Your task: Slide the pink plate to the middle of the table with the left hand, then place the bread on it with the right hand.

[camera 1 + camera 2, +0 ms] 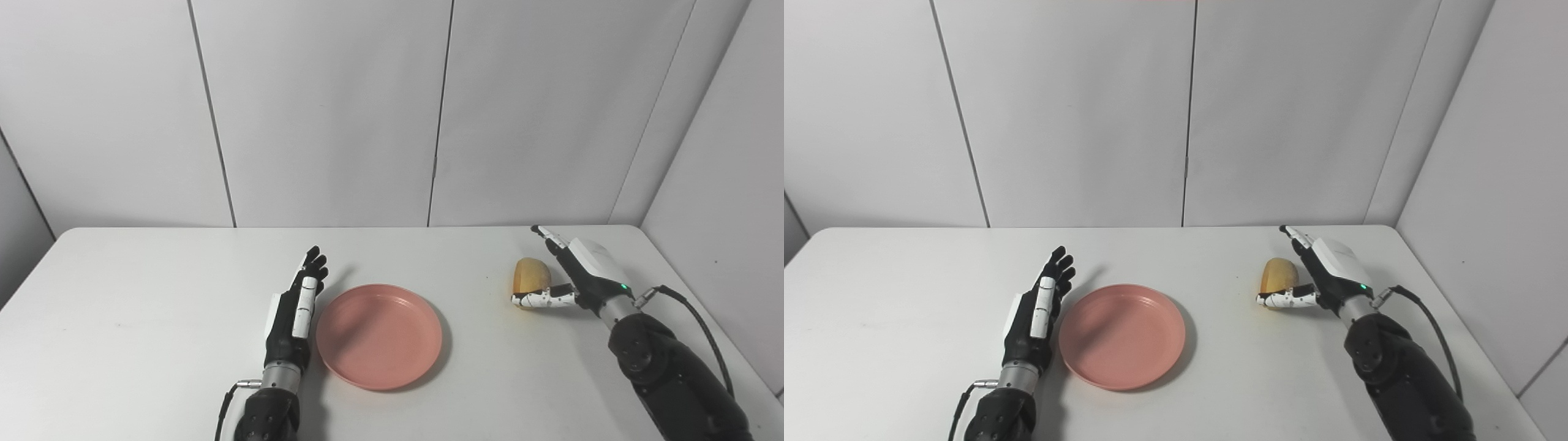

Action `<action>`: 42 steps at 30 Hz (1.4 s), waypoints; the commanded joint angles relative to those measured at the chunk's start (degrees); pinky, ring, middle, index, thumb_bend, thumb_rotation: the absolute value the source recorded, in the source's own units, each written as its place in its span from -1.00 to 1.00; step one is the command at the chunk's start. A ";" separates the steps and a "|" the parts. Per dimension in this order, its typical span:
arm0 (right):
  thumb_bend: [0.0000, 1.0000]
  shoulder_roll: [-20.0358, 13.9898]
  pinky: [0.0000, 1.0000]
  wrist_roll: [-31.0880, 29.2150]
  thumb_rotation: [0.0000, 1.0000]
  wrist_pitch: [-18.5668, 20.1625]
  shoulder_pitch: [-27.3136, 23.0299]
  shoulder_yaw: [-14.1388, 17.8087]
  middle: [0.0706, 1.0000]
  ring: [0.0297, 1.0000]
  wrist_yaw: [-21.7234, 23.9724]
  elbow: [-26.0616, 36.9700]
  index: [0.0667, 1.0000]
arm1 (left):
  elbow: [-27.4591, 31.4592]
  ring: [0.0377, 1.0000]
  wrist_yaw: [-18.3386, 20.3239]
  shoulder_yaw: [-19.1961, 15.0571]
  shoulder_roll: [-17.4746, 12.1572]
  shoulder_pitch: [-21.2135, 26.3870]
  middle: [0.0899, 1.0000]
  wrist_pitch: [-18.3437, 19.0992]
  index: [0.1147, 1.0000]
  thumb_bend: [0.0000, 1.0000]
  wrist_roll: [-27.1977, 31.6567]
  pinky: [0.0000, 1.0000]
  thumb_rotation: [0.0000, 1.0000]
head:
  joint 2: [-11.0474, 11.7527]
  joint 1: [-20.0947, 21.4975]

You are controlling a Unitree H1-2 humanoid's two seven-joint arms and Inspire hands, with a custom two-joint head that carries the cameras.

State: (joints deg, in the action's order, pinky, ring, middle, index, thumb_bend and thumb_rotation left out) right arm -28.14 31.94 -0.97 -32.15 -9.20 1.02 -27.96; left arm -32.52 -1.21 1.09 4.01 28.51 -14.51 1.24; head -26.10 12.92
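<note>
A round pink plate (378, 335) lies flat near the middle of the white table (153, 294), with nothing on it. My left hand (296, 309) stands on edge just left of the plate's rim, fingers straight and apart, holding nothing. A small golden-brown bread roll (530, 275) rests on the table at the right. My right hand (572, 275) is open around the roll, its fingers behind and to the right of it and its thumb stretched in front of it. Whether the thumb touches the bread is unclear.
Grey wall panels (331, 110) close off the back and right side of the table. The table's far edge runs just behind the right hand. A cable (698, 321) loops beside the right forearm.
</note>
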 commanded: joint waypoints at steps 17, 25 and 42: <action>0.61 -0.30 0.65 0.76 -0.38 -1.47 -3.49 -2.80 0.82 0.80 -1.42 -3.01 0.82 | -0.11 0.90 1.05 0.05 0.53 -2.26 0.91 -0.68 0.84 0.49 0.47 0.96 1.00 | -0.54 -0.13; 0.21 0.65 0.08 -4.65 -0.99 -4.49 -2.79 -0.31 0.43 0.26 -2.12 -3.72 0.51 | 0.39 0.92 1.34 0.01 0.62 -2.33 0.92 0.23 0.83 0.48 0.72 0.97 1.00 | -0.52 -0.17; 0.07 1.41 -0.34 -4.51 -1.00 -6.26 -2.51 1.32 -0.11 -0.21 -8.95 -3.09 0.09 | -0.11 0.90 1.55 -0.16 0.63 -2.00 0.92 -0.15 0.86 0.48 0.55 0.94 1.00 | -0.71 -0.41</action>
State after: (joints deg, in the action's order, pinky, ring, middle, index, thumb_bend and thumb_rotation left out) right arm -25.89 27.95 -4.17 -32.68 -8.95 -5.73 -32.82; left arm -31.36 0.03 1.04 4.27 27.77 -14.13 1.33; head -26.81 12.57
